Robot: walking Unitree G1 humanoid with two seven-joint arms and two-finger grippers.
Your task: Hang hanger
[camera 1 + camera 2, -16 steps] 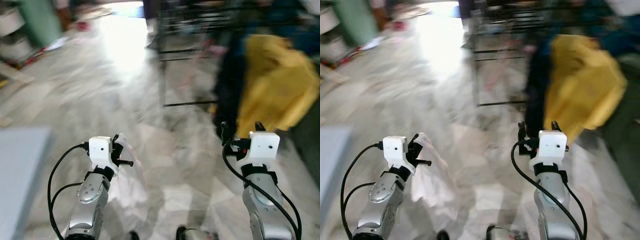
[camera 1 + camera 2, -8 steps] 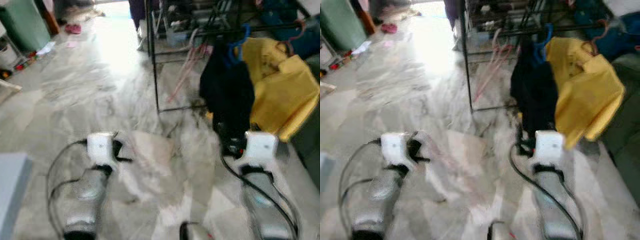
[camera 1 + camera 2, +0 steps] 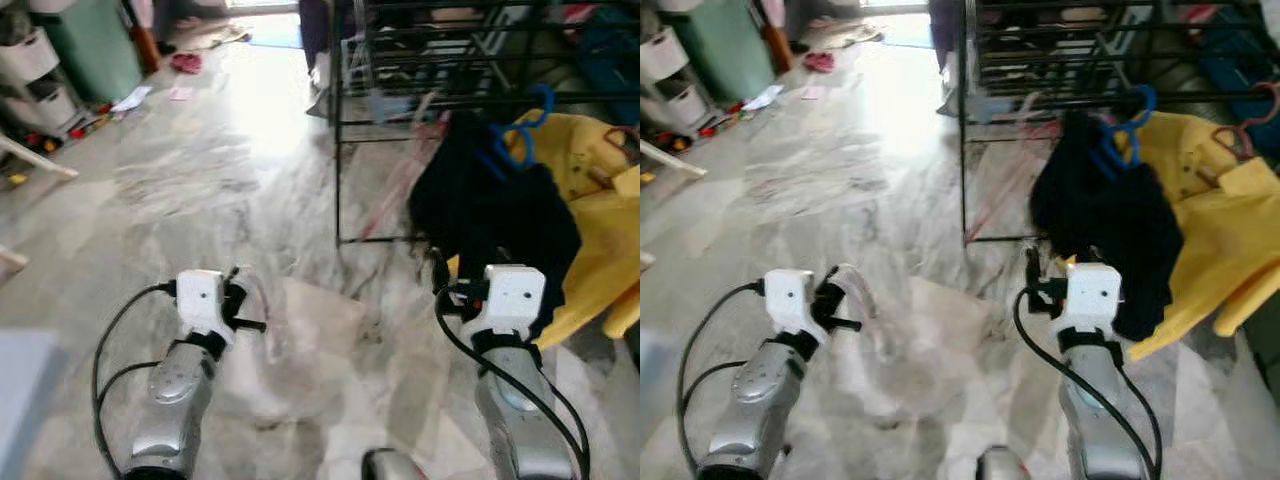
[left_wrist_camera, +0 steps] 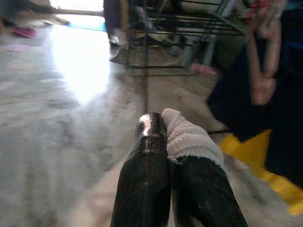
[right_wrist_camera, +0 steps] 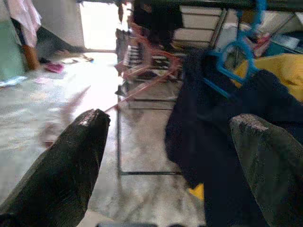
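left gripper (image 4: 163, 125): jaws pressed together on a scrap of white knitted cloth (image 4: 189, 138), well above the marble floor (image 3: 200, 190)
right gripper (image 5: 170, 137): jaws spread, nothing held, aimed at the black garment (image 3: 1105, 225)
hanger: blue plastic hanger (image 3: 1120, 130) hooked on the black metal rack (image 3: 345, 120), beside the yellow shirt (image 3: 1215, 220)
handling: probably light, stiff, slick; hook neck looks like the best grip point
risk: garment weight may swing the hook
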